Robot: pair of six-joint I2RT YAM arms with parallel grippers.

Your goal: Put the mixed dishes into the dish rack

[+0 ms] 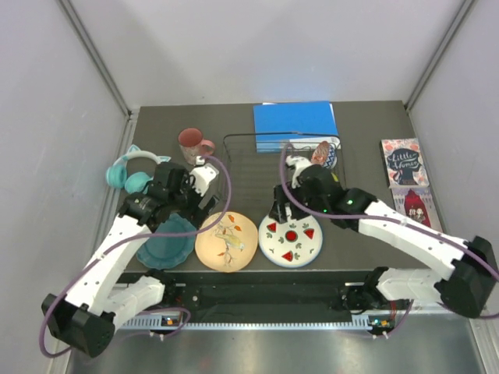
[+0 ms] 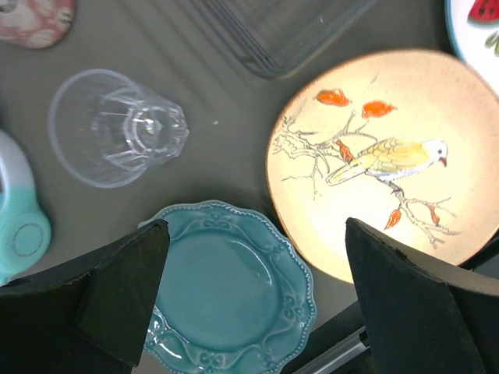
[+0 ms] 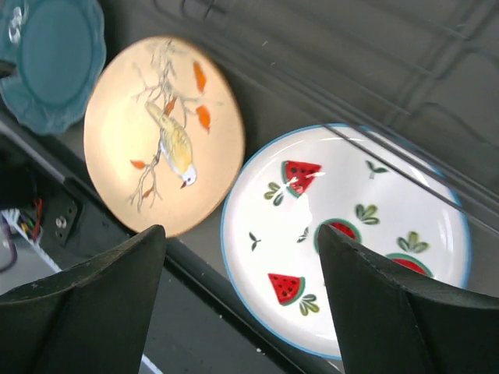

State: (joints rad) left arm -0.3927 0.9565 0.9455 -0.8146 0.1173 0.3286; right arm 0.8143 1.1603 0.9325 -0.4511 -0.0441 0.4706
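**State.** The left gripper (image 2: 256,234) is hovering fully released over the gap between the teal plate (image 1: 165,243) and the peach plate (image 1: 227,241), holding nothing. The right gripper (image 3: 242,234) is hanging released as well, with its jaws straddling the seam between the peach plate and the watermelon plate (image 1: 291,238).

**Placement.** All three plates are lying flat in a row along the near table edge, just beside one another. The rack (image 1: 257,134) is sitting directly beyond them, at mid-table. The mug (image 1: 192,146) is standing upright at the rack's far-left corner. The cup (image 2: 117,128) is standing on the table left of the rack, next to the headphones (image 1: 132,171). A small patterned item (image 1: 323,154) is leaning in the rack's far-right corner, possibly a dish; the view is too poor to name it.

**Reasoning.** Each gripper is probably positioning above a plate rim, since a flat plate is offering no other grip point.

**Clearance.** The neighbouring rims are crowding each other, leaving little finger room between the plates. The near rims are lying close to the table edge. Most of the rack floor is showing open wire. The blue book (image 1: 295,119) is bordering the rack's far side.
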